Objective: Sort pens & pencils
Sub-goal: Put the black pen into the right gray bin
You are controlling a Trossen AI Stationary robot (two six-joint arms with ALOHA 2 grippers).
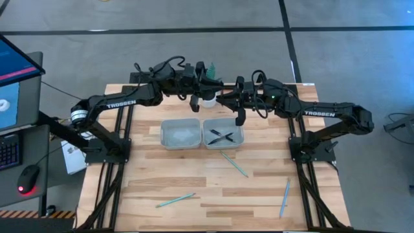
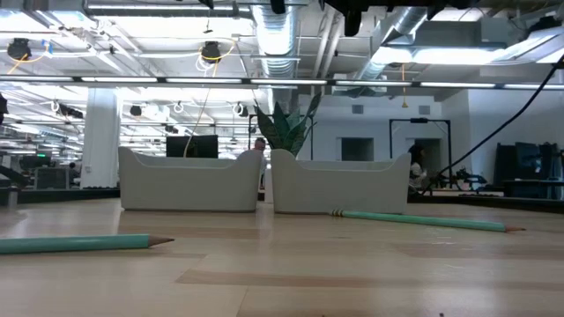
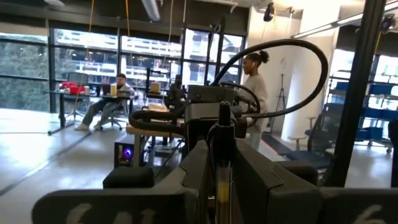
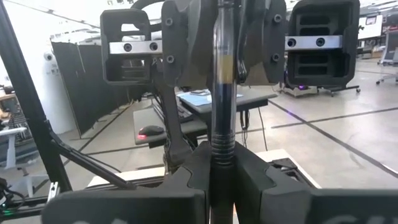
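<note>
Grippers meet above the trays' far edge: left gripper (image 1: 208, 89) and right gripper (image 1: 218, 97) apparently both clamp one pen (image 4: 224, 93).

I see two black arms lettered TROSSEN in white, looped black cables, silver screws on one wrist

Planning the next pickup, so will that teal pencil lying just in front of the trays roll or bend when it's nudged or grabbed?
The pencil looks straight and thin, so probably stiff and light. It lies flat on the smooth wooden table, so a sideways nudge may well roll it. Its slim shaft gives the fingers little to grip.
</note>
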